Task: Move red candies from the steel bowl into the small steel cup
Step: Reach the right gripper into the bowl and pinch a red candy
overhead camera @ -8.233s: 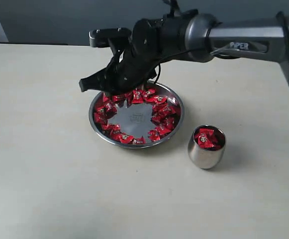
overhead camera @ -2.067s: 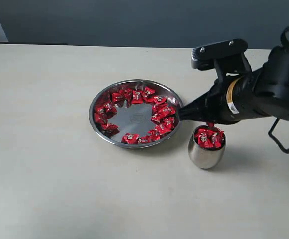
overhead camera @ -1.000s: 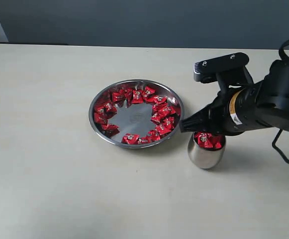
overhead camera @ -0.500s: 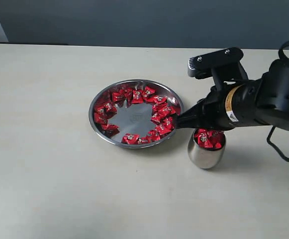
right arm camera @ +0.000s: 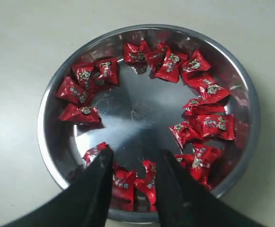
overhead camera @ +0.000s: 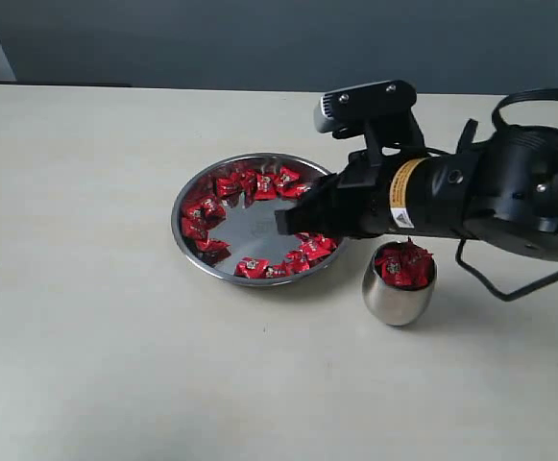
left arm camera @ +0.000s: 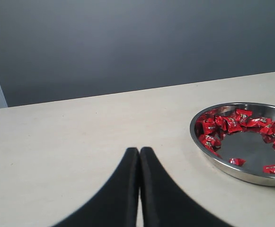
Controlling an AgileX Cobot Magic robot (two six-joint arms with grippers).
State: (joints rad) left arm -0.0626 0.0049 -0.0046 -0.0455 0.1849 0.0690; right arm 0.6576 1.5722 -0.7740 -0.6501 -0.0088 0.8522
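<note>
The steel bowl (overhead camera: 254,229) holds a ring of red candies (overhead camera: 260,183) round its bare middle. My right gripper (overhead camera: 291,220) hangs over the bowl's right half, open, with nothing between its fingers. In the right wrist view the gripper (right arm camera: 136,156) is spread above the candies (right arm camera: 128,182) at the rim of the bowl (right arm camera: 142,113). The small steel cup (overhead camera: 395,301) stands upright to the right of the bowl, heaped with red candies (overhead camera: 404,264). My left gripper (left arm camera: 138,151) is shut and empty over bare table, left of the bowl (left arm camera: 213,158); the exterior view does not show it.
The right arm's dark body (overhead camera: 480,192) and cable loop (overhead camera: 509,279) hang just above and behind the cup. A dark wall (overhead camera: 259,38) runs along the table's far edge.
My right gripper has left the spot above the cup and swung left over the bowl, and its jaws have opened wider. The left gripper is still shut and has not moved.
</note>
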